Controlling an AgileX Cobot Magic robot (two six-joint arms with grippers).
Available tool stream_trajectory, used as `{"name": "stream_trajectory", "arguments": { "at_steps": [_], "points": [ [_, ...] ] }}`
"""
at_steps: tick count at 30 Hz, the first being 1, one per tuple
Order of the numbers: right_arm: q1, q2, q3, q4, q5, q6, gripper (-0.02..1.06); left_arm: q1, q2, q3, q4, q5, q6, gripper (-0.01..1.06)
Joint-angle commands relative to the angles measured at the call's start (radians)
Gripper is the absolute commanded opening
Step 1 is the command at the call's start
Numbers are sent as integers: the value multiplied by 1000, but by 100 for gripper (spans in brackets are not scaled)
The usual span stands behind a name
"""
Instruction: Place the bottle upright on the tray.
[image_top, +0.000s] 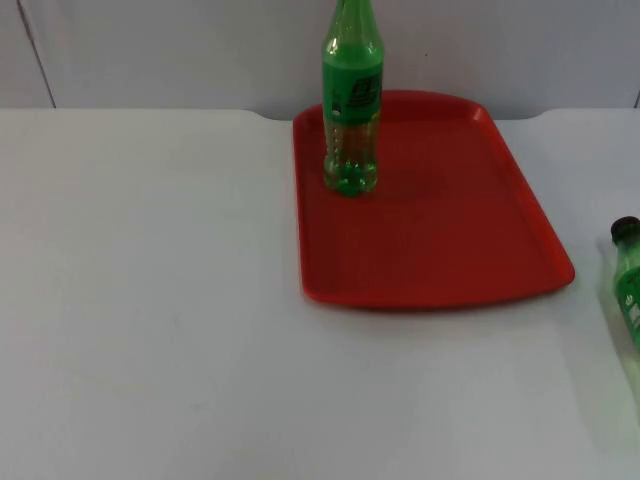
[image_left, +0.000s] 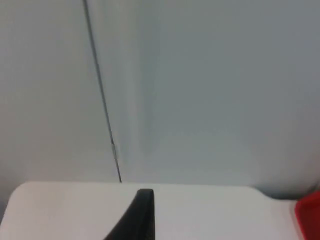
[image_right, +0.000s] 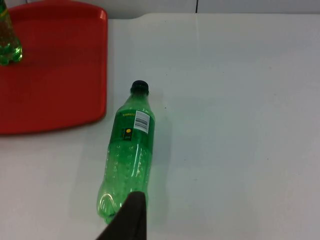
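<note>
One green plastic bottle (image_top: 351, 100) already stands upright on the red plastic tray (image_top: 450, 230); a second green bottle (image_right: 127, 155) lies on the white table (image_top: 150, 300) beside it, uncollected; the right gripper (image_right: 127, 220) hovers over its base, the left gripper (image_left: 135, 220) waits near the wall, neither's spread discernible; next, I judge, comes a grasp and tilting upright.

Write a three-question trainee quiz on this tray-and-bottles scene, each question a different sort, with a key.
1. True or false: a green bottle stands upright on the red tray.
2. Multiple choice: the second green bottle A) stands on the tray B) lies on the white table beside the tray C) is held by a gripper.
3. Fill in: the lying bottle's cap is ____ in colour.

Key: 1 true; 2 B; 3 black.
</note>
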Motion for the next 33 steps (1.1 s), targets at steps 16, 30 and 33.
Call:
{"name": "stream_trajectory", "arguments": {
  "at_steps": [16,30,33],
  "points": [
    [-3,-4,0,-5,-4,0,105,-182,-441,563,8,-304,8,99],
    [-3,-4,0,-5,-4,0,105,-333,-736,787,12,-297,8,99],
    [-3,-4,0,-5,-4,0,105,-340,-784,829,19,-274,8,99]
  ]
}}
